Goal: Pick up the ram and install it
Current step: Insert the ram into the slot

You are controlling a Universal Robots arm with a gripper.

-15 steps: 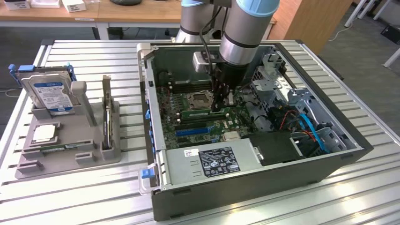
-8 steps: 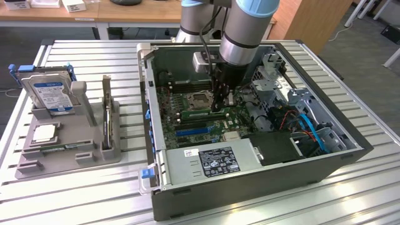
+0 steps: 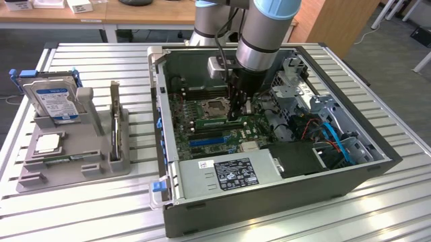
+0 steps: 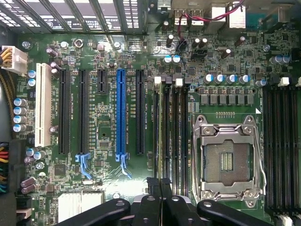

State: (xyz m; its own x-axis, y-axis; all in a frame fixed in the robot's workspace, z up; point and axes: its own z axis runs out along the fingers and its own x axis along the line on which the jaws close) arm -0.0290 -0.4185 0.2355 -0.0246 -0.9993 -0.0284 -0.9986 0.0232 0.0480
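Your claw (image 3: 234,117) looks pinched shut on the ram (image 3: 214,122), held directly beneath it. The stick's long axis runs along the memory slots (image 4: 174,136) just below, with the processor socket (image 4: 229,160) lying beside them.

A table (image 3: 88,212) with a ribbed metal top stood on a dark grey floor (image 3: 397,55). Behind it ran a wooden desk (image 3: 135,17) carrying white boxes (image 3: 79,6). A wooden panel (image 3: 330,22) rose at the exterior view's right, with white chair legs (image 3: 394,10) and a pale cable (image 3: 367,33) beyond it. Light glared off the table's near slats
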